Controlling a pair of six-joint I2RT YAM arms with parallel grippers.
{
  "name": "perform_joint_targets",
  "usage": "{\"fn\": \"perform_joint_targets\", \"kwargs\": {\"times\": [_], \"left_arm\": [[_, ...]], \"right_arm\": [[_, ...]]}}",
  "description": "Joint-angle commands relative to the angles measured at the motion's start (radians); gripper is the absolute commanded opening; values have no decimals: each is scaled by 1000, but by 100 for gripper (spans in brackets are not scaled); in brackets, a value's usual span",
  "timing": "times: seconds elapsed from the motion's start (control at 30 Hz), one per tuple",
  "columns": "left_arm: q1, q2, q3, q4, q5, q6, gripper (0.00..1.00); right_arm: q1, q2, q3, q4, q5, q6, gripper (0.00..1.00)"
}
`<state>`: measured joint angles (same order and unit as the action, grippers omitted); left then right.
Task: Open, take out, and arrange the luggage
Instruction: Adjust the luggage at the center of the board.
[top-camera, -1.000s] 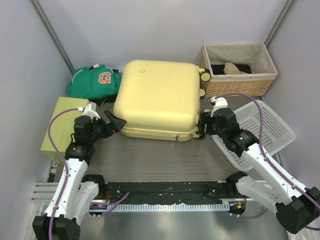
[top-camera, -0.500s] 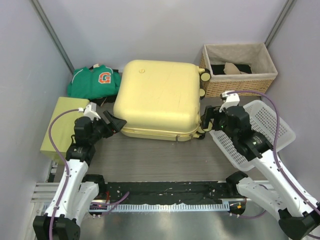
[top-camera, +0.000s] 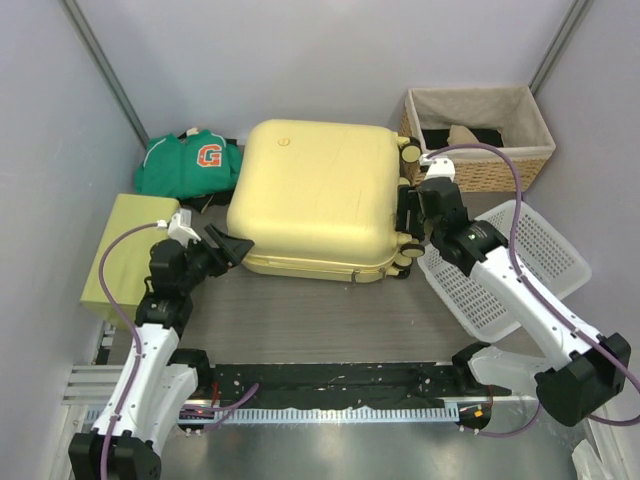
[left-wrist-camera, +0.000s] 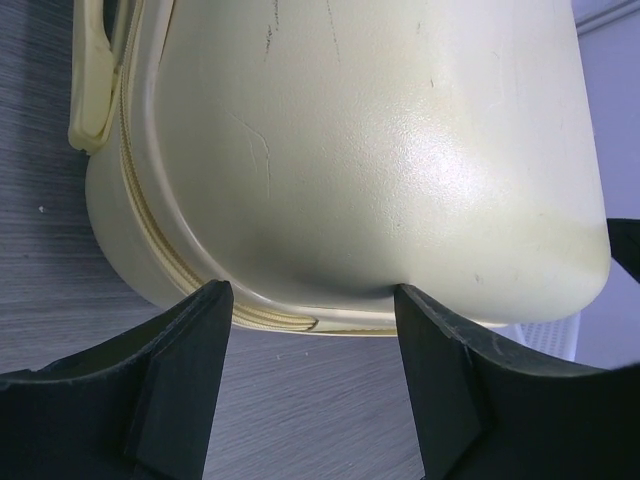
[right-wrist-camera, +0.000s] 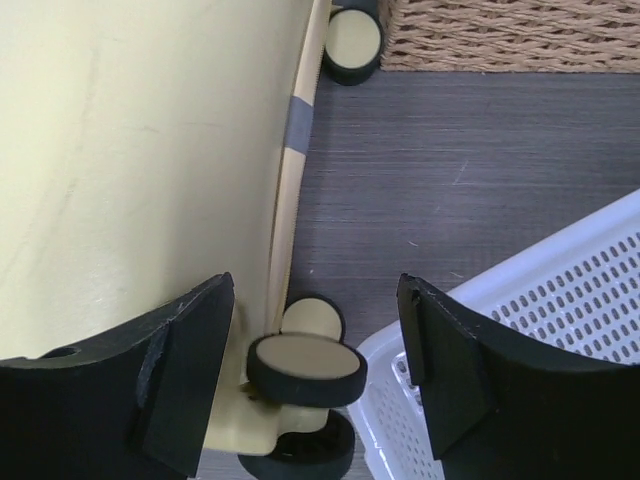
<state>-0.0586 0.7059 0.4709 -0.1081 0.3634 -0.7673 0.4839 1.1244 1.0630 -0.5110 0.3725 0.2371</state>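
The luggage (top-camera: 315, 195), a pale yellow hard-shell suitcase, lies flat and closed in the middle of the table. Its black wheels (top-camera: 408, 250) point right. My left gripper (top-camera: 232, 245) is open at its near left corner. In the left wrist view the rounded corner (left-wrist-camera: 380, 150) and its zip seam (left-wrist-camera: 270, 318) sit just beyond my left gripper (left-wrist-camera: 312, 330); nothing is held. My right gripper (top-camera: 408, 215) is open beside the suitcase's right side. In the right wrist view a wheel (right-wrist-camera: 305, 368) lies between the spread fingers of the right gripper (right-wrist-camera: 315, 300), apart from both.
A wicker basket (top-camera: 480, 135) with cloth inside stands at the back right. A white perforated basket (top-camera: 520, 265) lies tilted under my right arm, next to the wheels. A green jersey (top-camera: 190, 165) and a yellow-green box (top-camera: 125, 250) are on the left. Walls close in on three sides.
My right gripper has moved away from the near right corner, further back along the suitcase's wheel side. My left gripper stays at the corner with its jaws somewhat narrower.
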Motion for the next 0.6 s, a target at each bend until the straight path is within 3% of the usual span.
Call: {"fn": "perform_joint_targets", "kwargs": {"times": [0.0, 0.1, 0.3, 0.57], "left_arm": [[3, 44, -51, 57, -99, -29, 69], [3, 87, -52, 140, -130, -46, 70], [13, 259, 12, 278, -149, -52, 70], [40, 345, 110, 277, -190, 8, 69]], "right_arm": [[-5, 23, 38, -7, 49, 5, 75], [-4, 49, 11, -30, -13, 11, 75], [33, 58, -86, -11, -320, -1, 75], [225, 117, -112, -35, -276, 16, 75]]}}
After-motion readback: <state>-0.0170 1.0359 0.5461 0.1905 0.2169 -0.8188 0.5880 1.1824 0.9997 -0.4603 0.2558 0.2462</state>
